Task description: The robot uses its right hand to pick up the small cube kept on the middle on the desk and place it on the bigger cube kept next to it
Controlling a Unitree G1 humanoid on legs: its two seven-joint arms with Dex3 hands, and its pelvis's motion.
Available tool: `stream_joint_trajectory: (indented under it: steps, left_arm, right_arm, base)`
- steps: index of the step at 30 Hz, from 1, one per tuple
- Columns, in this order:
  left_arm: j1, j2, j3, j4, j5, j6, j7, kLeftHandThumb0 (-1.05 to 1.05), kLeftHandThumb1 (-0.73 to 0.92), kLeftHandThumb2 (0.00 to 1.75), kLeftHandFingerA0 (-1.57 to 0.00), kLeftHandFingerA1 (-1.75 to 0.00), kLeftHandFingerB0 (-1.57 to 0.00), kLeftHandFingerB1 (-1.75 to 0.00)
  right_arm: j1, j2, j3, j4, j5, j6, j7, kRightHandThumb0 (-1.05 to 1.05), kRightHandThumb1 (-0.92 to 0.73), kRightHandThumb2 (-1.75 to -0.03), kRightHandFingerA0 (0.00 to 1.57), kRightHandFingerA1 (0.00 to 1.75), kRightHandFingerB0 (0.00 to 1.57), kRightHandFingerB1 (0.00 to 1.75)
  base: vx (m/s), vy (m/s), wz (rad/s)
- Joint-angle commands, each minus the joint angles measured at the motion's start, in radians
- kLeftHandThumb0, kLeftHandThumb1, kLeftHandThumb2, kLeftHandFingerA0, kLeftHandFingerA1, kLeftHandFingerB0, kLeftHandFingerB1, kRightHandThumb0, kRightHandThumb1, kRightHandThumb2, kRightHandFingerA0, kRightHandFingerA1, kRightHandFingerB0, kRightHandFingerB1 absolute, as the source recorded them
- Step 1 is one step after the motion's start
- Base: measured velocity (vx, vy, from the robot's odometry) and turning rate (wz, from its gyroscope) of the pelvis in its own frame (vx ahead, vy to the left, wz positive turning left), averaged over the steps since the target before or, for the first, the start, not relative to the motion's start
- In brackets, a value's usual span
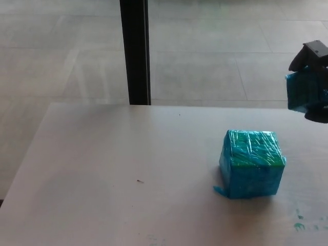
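The pale tabletop (pixel 102 169) carries the bigger cube (pixel 252 163), wrapped in blue-green film, near its right edge. Up at the picture's right border the right hand (pixel 313 77) has its black fingers clamped on the small cube (pixel 301 92), held in the air, well clear of the top and off to the right of the bigger cube; the grip seems firm, though half cut off. To stack well: carry it left, centre it over the top face, lower it flat, then let go
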Motion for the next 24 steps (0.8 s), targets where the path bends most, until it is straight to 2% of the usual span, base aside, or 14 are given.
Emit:
stream_joint_trajectory:
  steps: [1,4,5,6,7,8,12,13,15,16,17,18,23,24]
  left_arm:
    - [0.007,0.025,0.022,0.007,-0.008,0.009,-0.009,-0.82,0.71,0.62,-0.41,-0.7,-0.45,-0.57]
    - [0.004,0.028,0.015,0.015,0.002,-0.004,-0.005,-0.83,0.72,0.62,-0.41,-0.69,-0.44,-0.56]
    - [-0.005,0.029,0.014,0.019,0.002,0.009,-0.005,-0.82,0.71,0.62,-0.41,-0.69,-0.44,-0.56]
    - [-0.006,0.027,0.019,0.013,-0.005,0.023,-0.007,-0.81,0.71,0.62,-0.41,-0.69,-0.45,-0.58]
    - [-0.014,0.027,0.017,0.03,-0.001,0.013,-0.004,-0.81,0.71,0.62,-0.39,-0.7,-0.46,-0.59]
    - [-0.016,0.027,0.016,0.034,0.001,0.011,-0.001,-0.82,0.71,0.62,-0.39,-0.7,-0.46,-0.59]
    - [-0.018,0.031,0.011,0.03,0.005,0.015,-0.005,-0.81,0.72,0.62,-0.38,-0.69,-0.45,-0.58]
    - [-0.016,0.031,0.013,0.024,0.002,0.015,-0.007,-0.81,0.71,0.62,-0.4,-0.7,-0.44,-0.55]
    - [-0.017,0.031,0.015,0.022,0.0,0.015,-0.008,-0.81,0.71,0.62,-0.4,-0.7,-0.44,-0.55]
    - [-0.013,0.032,0.014,0.014,0.001,0.015,-0.008,-0.83,0.7,0.62,-0.4,-0.72,-0.44,-0.57]
    - [-0.014,0.033,0.014,0.011,0.001,0.019,-0.008,-0.78,0.56,1.04,-0.43,-0.71,-0.37,-0.6]
    - [-0.021,0.032,0.013,0.021,0.003,0.021,-0.002,-0.8,0.71,0.62,-0.43,-0.7,-0.46,-0.57]
    - [-0.016,0.036,0.014,0.01,0.0,0.026,-0.011,-0.81,0.71,0.62,-0.4,-0.69,-0.48,-0.59]
    - [-0.019,0.034,0.013,0.011,0.003,0.029,-0.004,-0.8,0.7,0.62,-0.42,-0.69,-0.49,-0.59]
  right_arm:
    - [0.019,-0.001,-0.016,-0.132,0.153,0.025,0.267,-0.16,-0.47,-0.99,1.14,1.36,1.0,1.28]
    - [0.026,0.002,-0.013,-0.165,0.168,0.051,0.315,-0.18,-0.48,-1.0,1.14,1.36,1.0,1.28]
    - [0.034,0.004,-0.005,-0.193,0.177,0.073,0.354,-0.13,-0.55,-0.9,0.83,1.75,0.72,1.6]
    - [0.038,0.007,0.004,-0.214,0.182,0.093,0.392,-0.14,-0.58,-0.88,0.82,1.75,0.71,1.58]
    - [0.041,0.012,0.009,-0.215,0.191,0.091,0.407,-0.15,-0.6,-0.78,0.83,1.75,0.73,1.53]
    - [0.042,0.015,0.012,-0.214,0.194,0.092,0.417,-0.16,-0.6,-0.77,0.91,1.62,0.86,1.04]
    - [0.047,0.033,0.026,-0.205,0.177,0.086,0.416,-0.23,-0.64,-0.71,0.87,1.54,0.86,1.04]
    - [0.047,0.039,0.031,-0.205,0.163,0.088,0.412,-0.11,-0.65,-0.66,0.9,1.75,0.66,1.48]
    - [0.049,0.043,0.035,-0.207,0.148,0.089,0.409,-0.11,-0.65,-0.66,0.9,1.75,0.66,1.48]
    - [0.051,0.048,0.035,-0.208,0.146,0.092,0.412,-0.14,-0.63,-0.75,0.78,1.75,0.68,1.58]
    - [0.057,0.064,0.04,-0.213,0.13,0.115,0.41,-0.11,-0.6,-0.81,0.78,1.75,0.69,1.6]
    - [0.055,0.076,0.047,-0.202,0.125,0.123,0.417,-0.11,-0.57,-0.86,0.8,1.75,0.69,1.59]
    - [0.056,0.108,0.054,-0.172,0.114,0.144,0.426,-0.13,-0.57,-0.95,0.82,1.75,0.67,1.68]
    - [0.053,0.121,0.059,-0.148,0.104,0.151,0.417,-0.13,-0.57,-0.92,0.81,1.75,0.66,1.67]
  base:
    - [0.0,0.0,0.0]
    - [0.0,0.0,0.0]
    - [0.0,0.0,0.0]
    - [0.0,0.0,0.0]
    - [0.0,0.0,0.0]
    - [0.0,0.0,0.0]
    - [0.0,0.0,0.0]
    - [0.0,0.0,0.0]
    - [0.0,0.0,0.0]
    - [0.0,0.0,0.0]
    - [0.0,0.0,0.0]
    - [0.0,0.0,0.0]
    - [0.0,0.0,0.0]
    - [0.0,0.0,0.0]
